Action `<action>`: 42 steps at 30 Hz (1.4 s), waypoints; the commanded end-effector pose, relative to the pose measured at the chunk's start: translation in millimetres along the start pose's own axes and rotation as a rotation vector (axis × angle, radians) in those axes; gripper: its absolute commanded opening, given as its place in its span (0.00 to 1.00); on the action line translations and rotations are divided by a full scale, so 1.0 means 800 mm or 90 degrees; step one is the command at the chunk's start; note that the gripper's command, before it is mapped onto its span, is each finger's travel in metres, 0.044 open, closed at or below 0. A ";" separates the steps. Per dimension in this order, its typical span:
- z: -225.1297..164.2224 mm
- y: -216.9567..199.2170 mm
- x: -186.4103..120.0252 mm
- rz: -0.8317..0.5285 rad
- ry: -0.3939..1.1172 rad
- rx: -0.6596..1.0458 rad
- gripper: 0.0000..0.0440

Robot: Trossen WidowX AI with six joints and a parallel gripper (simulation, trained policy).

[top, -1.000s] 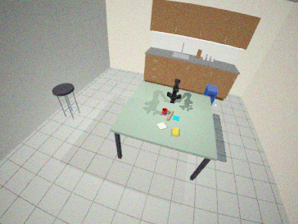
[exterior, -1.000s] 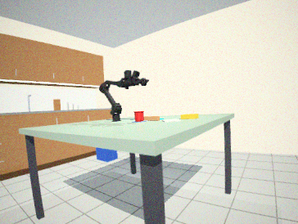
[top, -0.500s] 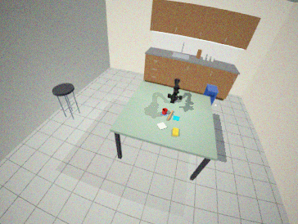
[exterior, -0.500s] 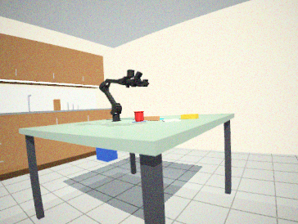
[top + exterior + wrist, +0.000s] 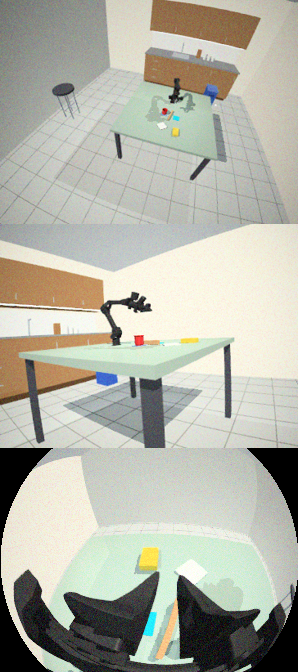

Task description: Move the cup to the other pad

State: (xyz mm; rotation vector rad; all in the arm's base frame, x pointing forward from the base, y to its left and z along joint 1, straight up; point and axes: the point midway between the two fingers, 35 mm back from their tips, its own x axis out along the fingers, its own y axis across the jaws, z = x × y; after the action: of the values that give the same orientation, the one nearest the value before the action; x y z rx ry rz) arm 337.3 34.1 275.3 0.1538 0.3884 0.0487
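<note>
The red cup (image 5: 164, 111) (image 5: 139, 340) stands upright on the table, with a thin bluish edge showing under it. It is out of the wrist view, and the marbles cannot be made out. A white pad (image 5: 162, 126) (image 5: 191, 571) and a cyan pad (image 5: 176, 118) (image 5: 150, 624) lie flat on the table. Which of these flat pieces is the other pad cannot be told. My gripper (image 5: 150, 307) (image 5: 168, 577) is nearly closed, with a narrow gap and nothing between the fingertips. It hangs high above the table, well above the cup and apart from it.
A long orange-brown block (image 5: 170, 115) (image 5: 152, 342) (image 5: 167, 630) lies beside the cup, between it and the cyan pad. A yellow block (image 5: 175, 132) (image 5: 189, 340) (image 5: 149, 558) lies farther out on the green table (image 5: 135, 116) (image 5: 94, 354).
</note>
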 end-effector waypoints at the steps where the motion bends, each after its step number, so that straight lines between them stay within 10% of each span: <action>1: -0.001 0.006 0.004 0.003 0.032 0.012 0.20; 42: -0.065 0.007 0.030 -0.091 0.432 0.024 0.27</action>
State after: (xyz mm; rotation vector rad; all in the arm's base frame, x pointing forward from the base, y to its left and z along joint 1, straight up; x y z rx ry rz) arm 338.6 50.9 220.7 0.1620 1.0426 -0.0404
